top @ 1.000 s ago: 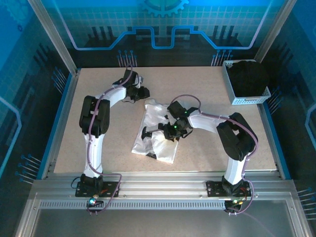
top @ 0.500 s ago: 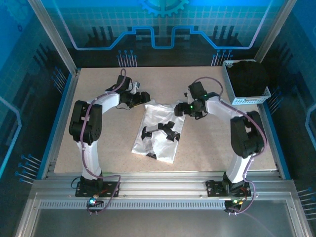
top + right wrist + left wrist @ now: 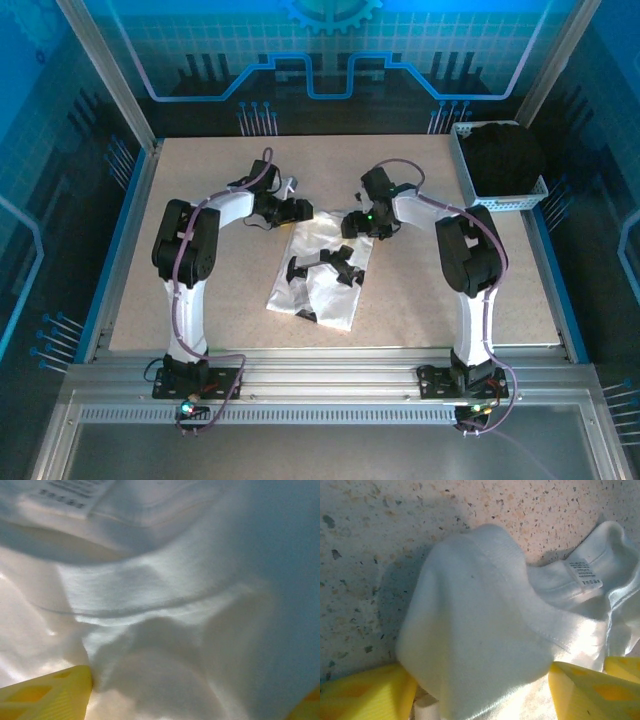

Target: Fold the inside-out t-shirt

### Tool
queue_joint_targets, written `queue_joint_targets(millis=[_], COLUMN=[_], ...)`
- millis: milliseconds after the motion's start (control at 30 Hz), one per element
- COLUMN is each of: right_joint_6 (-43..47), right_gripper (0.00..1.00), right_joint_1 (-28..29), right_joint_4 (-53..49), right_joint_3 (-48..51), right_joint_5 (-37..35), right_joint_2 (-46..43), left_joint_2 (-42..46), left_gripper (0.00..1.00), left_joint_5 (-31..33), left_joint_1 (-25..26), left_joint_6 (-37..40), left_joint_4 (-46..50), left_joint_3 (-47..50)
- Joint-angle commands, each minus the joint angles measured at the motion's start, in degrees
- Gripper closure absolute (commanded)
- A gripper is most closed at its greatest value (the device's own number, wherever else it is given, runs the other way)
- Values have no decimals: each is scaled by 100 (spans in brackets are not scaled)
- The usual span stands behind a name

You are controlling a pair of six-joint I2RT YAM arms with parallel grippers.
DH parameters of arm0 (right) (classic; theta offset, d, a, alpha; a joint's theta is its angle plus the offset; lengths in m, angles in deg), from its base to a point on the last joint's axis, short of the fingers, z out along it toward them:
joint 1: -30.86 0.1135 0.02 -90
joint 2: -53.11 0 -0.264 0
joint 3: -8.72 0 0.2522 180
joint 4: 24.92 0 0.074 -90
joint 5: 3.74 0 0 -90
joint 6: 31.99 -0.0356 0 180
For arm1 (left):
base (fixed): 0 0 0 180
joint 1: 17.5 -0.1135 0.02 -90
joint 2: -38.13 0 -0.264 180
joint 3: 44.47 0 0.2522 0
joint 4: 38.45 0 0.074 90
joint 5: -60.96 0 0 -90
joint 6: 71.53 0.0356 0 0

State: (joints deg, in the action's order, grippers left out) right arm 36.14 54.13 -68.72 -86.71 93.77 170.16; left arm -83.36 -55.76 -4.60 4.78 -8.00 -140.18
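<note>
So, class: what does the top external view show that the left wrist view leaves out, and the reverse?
Top view: both whole arms, the right claw, and a basket holding a black garment. Left wrist view: a printed care label at the collar. Shared: the white t-shirt, the speckled table and the left claw, its fingers apart around bunched cloth.

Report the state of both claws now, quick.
Left claw: open, astride a bunched fold of the black-printed white cloth t-shirt.
Right claw: open, with the same t-shirt's cloth between its jaws.
</note>
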Motion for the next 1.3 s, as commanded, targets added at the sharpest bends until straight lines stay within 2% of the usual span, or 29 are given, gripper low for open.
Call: queue_joint_targets(millis=[0,200,500,633,767,1067,1267], right_joint_6=[-128,-284,-424,-419,-414,-569,-310], right_gripper=[29,46,68,86,100,100,100], right_joint_1=[186,183,154,92,29,-56,-319], right_joint_4=[140,410,799,1118,1530,2454,2060], right_joint_3=[17,109,254,407,627,907,-198], right_joint_5=[465,580,568,553,619,884,871], right_joint_2=[169,142,169,86,-122,-655,-643], left_joint_2=[-247,-264,-308,-190,28,482,704], left_gripper=[38,57,85,100,100,100,100], left_joint_5=[-448,-743,-671,-637,-538,-479,-287], left_joint_1=[139,151,133,40,-93,-303,-381], left_joint_6=[130,60,-78,-239,-415,-1084,-1366], left_joint_4=[350,253,183,-56,-329,-1186,-1177], left_joint_3=[31,39,32,196,409,683,-227])
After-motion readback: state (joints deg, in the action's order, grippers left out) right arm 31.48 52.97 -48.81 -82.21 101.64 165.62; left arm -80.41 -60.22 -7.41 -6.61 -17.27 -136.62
